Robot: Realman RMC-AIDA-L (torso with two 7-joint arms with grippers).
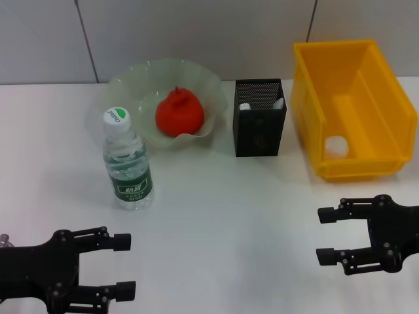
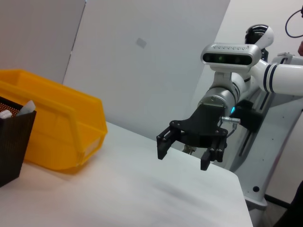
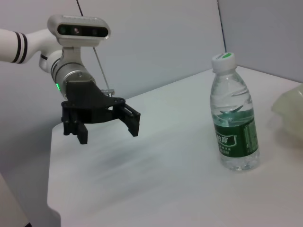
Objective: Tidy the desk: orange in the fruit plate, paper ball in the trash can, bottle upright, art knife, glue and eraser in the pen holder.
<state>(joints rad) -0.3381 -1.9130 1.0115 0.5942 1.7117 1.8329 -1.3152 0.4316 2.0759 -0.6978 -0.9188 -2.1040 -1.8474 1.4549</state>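
The orange (image 1: 179,112) lies in the pale green fruit plate (image 1: 134,76) at the back of the white desk (image 1: 222,203). The bottle (image 1: 127,161) stands upright in front of the plate; it also shows in the right wrist view (image 3: 233,118). The black mesh pen holder (image 1: 260,118) stands beside the yellow trash can (image 1: 353,104), with a silver-grey tip and a white tip showing inside. A white paper ball (image 1: 336,145) lies in the can. My left gripper (image 1: 124,267) is open near the front left. My right gripper (image 1: 326,235) is open at the front right. The eraser is not visible.
A grey wall stands behind the desk. The left wrist view shows the trash can (image 2: 57,123), the pen holder's corner (image 2: 14,142), the right gripper (image 2: 184,153) and the desk's edge. The right wrist view shows the left gripper (image 3: 106,125) and the desk corner.
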